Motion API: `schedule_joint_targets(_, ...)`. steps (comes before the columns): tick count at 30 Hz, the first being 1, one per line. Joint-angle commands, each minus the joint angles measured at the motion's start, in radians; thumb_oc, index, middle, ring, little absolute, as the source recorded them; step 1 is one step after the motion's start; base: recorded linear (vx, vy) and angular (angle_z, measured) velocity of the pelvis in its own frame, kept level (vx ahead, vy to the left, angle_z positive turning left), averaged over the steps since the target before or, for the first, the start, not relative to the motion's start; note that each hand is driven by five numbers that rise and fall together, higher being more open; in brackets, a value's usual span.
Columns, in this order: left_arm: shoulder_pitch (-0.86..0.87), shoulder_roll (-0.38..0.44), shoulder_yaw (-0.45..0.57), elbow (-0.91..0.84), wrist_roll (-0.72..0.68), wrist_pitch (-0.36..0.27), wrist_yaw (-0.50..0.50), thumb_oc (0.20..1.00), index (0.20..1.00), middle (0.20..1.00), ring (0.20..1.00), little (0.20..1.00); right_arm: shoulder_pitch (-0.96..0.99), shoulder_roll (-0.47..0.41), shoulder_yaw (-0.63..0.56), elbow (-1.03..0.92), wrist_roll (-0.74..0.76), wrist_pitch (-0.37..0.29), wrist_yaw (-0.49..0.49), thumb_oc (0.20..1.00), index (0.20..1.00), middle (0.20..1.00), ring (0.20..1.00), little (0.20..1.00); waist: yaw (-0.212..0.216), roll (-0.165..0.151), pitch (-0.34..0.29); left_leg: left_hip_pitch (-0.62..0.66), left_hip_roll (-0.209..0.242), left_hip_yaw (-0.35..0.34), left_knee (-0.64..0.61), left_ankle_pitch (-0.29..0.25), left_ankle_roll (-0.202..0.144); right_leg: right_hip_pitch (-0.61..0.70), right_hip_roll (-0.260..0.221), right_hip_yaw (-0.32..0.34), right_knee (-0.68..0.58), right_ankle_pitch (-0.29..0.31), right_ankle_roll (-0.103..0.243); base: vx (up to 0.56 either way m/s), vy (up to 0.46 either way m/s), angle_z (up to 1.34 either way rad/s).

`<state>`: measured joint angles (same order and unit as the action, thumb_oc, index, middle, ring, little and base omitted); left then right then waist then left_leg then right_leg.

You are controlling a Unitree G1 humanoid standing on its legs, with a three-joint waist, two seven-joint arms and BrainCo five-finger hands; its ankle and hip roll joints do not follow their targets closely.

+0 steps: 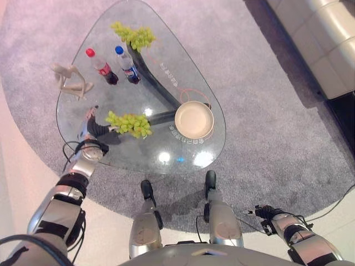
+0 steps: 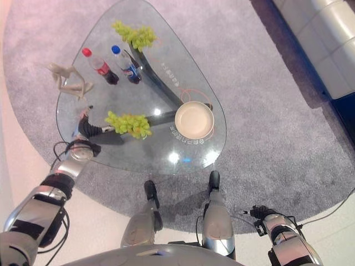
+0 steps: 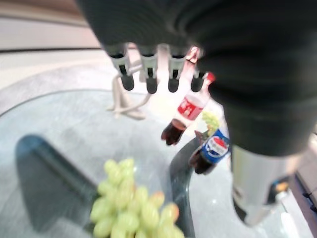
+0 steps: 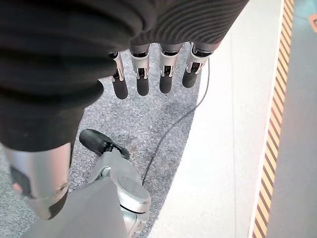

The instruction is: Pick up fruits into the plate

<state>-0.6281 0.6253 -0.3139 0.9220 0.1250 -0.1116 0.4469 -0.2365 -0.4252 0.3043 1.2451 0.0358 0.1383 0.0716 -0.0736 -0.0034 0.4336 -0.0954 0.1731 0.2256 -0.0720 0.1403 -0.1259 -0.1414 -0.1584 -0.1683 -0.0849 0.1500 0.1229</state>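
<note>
Left robot hand [image 1: 95, 128], fingers relaxed, beside grapes [image 1: 129, 123]; plate [image 1: 194, 119] near table [image 1: 138, 158] edge.

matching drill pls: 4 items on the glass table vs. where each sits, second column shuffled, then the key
Items:
1. plate
2. near grape bunch
3. far grape bunch
4. red-capped bottle

Places:
A. far end of the table, beyond both bottles
B. just past the left hand, between it and the plate
C. beside the blue-capped bottle, on its left
D. toward the table's right edge, nothing in it

Pairs: 1-D, 2-B, 3-A, 4-C
</note>
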Motion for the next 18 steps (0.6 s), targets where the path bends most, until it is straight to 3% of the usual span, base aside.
schedule_joint_targets(1, -0.100, 0.082, -0.033, 0.049, 0.116, 0.005, 0.089, 1.000, 1.000, 1.000, 1.000, 1.000, -0.007, -0.023, 0.049, -0.016, 0.057, -0.006, -0.009, 1.000, 1.000, 1.000, 1.000, 1.000, -0.011, -0.039, 0.025, -0.115, -0.037, 0.003, 0.156, -0.112, 0.032, -0.081, 0.015, 0.014, 0.159, -0.112, -0.011, -0.03, -0.050, 0.12)
schedule_joint_targets(9, -0.249, 0.158, -0.138, 0.108, 0.308, 0.045, 0.084, 1.000, 1.000, 1.000, 1.000, 1.000, -0.040, -0.053, 0.047, -0.034, 0.108, -0.020, -0.016, 1.000, 1.000, 1.000, 1.000, 1.000, -0.030, -0.055, 0.086, -0.217, -0.038, 0.010, 0.233, -0.123, 0.029, -0.185, 0.022, 0.003, 0.227, -0.117, -0.021, -0.05, -0.025, 0.04)
schedule_joint_targets(18, -0.306, 0.197, -0.246, 0.200, 0.508, 0.066, 0.139, 1.000, 1.000, 1.000, 1.000, 1.000, -0.071, -0.059, 0.045, -0.045, 0.150, -0.024, -0.037, 1.000, 1.000, 1.000, 1.000, 1.000, -0.045, -0.076, 0.086, -0.378, -0.057, 0.001, 0.342, -0.151, 0.041, -0.340, 0.026, 0.012, 0.304, -0.121, -0.030, -0.02, -0.029, 0.00)
